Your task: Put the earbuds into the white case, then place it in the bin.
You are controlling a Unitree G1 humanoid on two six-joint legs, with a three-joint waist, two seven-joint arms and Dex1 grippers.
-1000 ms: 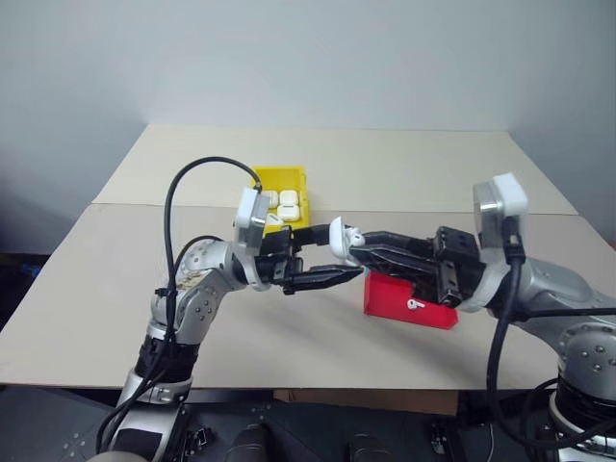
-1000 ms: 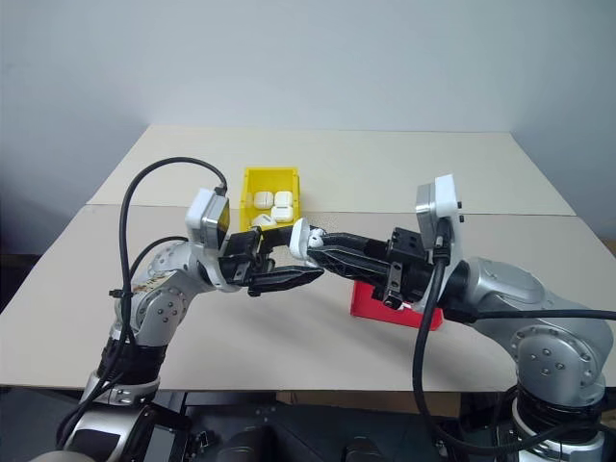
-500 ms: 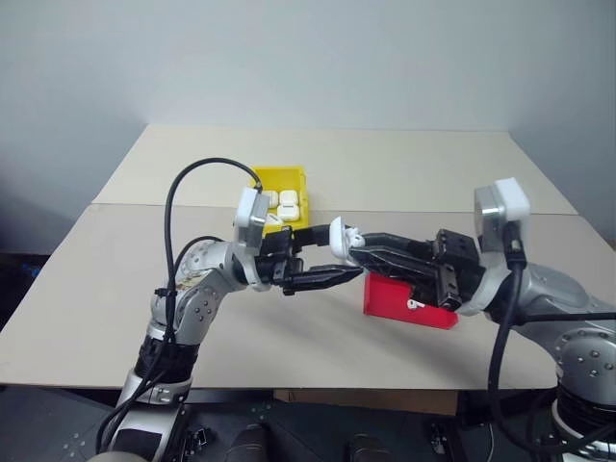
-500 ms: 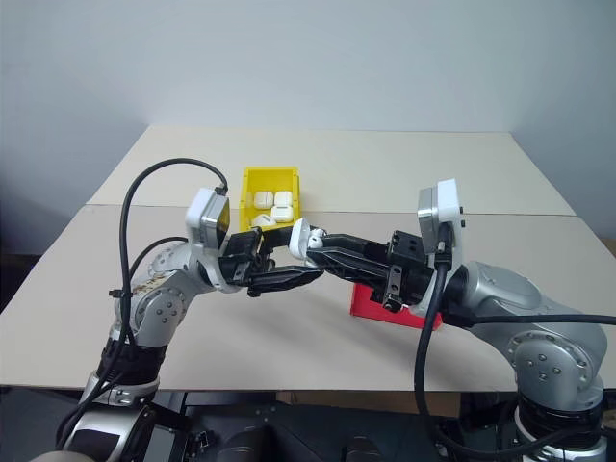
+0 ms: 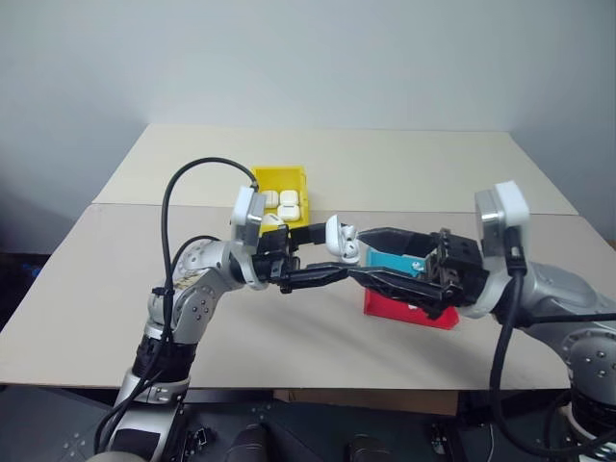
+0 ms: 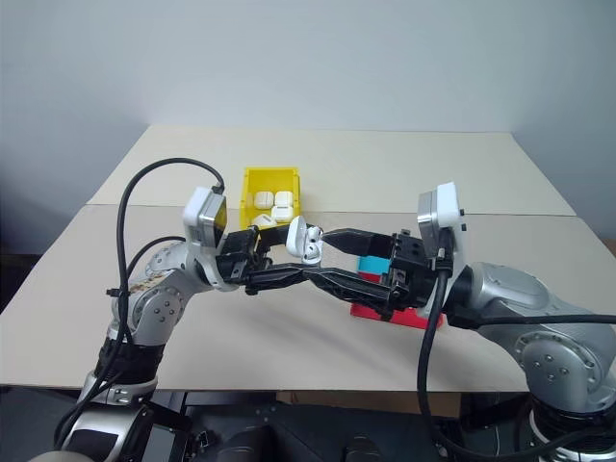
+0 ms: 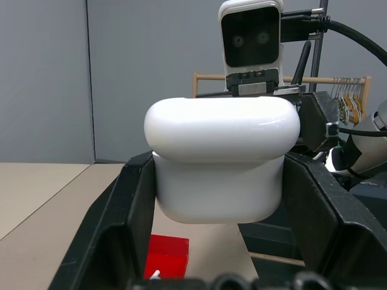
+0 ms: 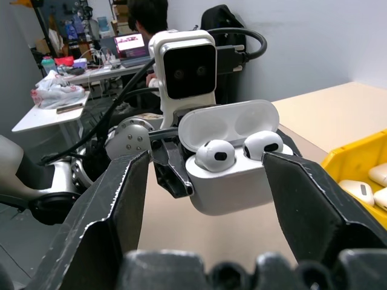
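The white case (image 8: 233,172) hangs above the table with its lid flipped open, and my left gripper (image 7: 222,202) is shut on its lower body. Both earbuds (image 8: 214,155) sit side by side in its sockets. In the head views the case (image 5: 337,239) is over the table's middle, in front of the yellow bin (image 5: 285,185). My right gripper (image 8: 204,158) faces it, open, with one finger on either side of the case and not touching it. Its fingers (image 5: 385,279) reach in from the right.
The yellow bin holds several other white cases (image 5: 288,205). A flat red-and-teal tray (image 5: 423,313) lies on the table under my right arm. A seam (image 5: 125,204) crosses the tabletop behind my arms. A person (image 8: 148,12) sits at a desk far behind.
My right gripper has opened, its fingers spreading away from the case. The case's lid now stands open. My left arm has kept still.
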